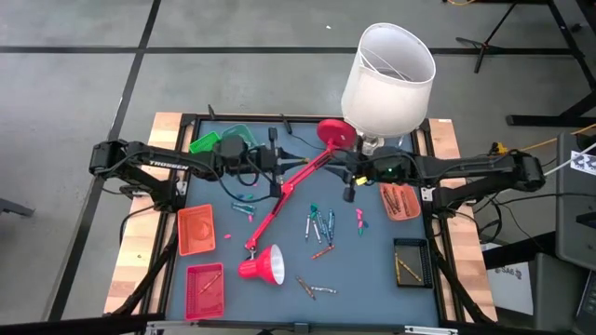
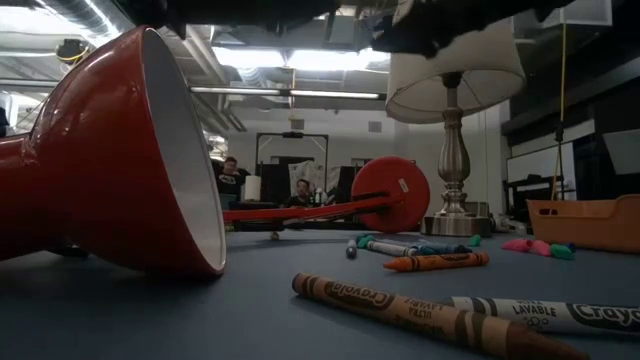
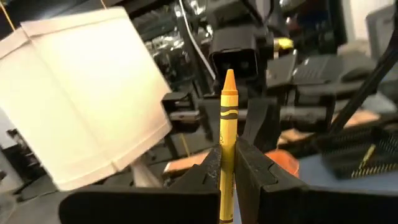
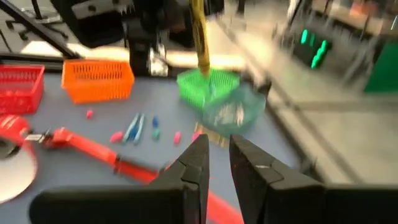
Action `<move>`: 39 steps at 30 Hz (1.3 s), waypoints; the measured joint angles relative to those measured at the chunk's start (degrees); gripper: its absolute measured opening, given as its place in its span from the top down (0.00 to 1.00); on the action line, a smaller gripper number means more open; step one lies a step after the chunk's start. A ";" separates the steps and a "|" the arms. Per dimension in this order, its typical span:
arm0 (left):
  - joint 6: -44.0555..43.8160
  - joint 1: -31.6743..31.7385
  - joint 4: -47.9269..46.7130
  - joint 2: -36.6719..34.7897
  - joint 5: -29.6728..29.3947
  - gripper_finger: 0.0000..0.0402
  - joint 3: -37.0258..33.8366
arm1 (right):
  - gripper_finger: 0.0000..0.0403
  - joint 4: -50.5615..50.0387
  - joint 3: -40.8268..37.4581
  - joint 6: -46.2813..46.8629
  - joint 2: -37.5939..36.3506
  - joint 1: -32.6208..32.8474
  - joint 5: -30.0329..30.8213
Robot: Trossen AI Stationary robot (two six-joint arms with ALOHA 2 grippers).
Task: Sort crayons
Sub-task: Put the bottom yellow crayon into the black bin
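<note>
Left end effector [image 3: 227, 163] is pinching a yellow crayon [image 3: 227, 118] upright by its lower half, raised over the rear of the surface [image 1: 372, 270]. Right end effector [image 4: 215, 163] is moving opposite, fingers slightly apart, apparently empty. The shallow pinch is risking the crayon pivoting or slipping, dropping among loose crayons [image 1: 319, 226] or striking the red lamp arm [image 1: 287, 196].

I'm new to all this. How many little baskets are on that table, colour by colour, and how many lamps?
Orange baskets: 2
Green basket: 1
Teal basket: 1
Red basket: 1
Black basket: 1
Lamps, one red lamp lying down and one white-shaded lamp: 2
Total: 8
</note>
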 joint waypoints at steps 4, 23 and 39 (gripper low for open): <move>-1.26 -0.86 1.31 0.00 1.09 0.98 -0.01 | 0.84 9.00 0.00 -6.38 3.04 0.00 -0.65; -0.84 -2.52 2.76 -0.04 1.15 0.98 0.00 | 0.84 23.89 0.00 -8.78 10.57 -0.02 -9.14; -0.88 -2.52 2.78 -0.04 1.11 0.98 0.00 | 0.84 27.39 0.00 -8.84 10.89 -0.02 -10.49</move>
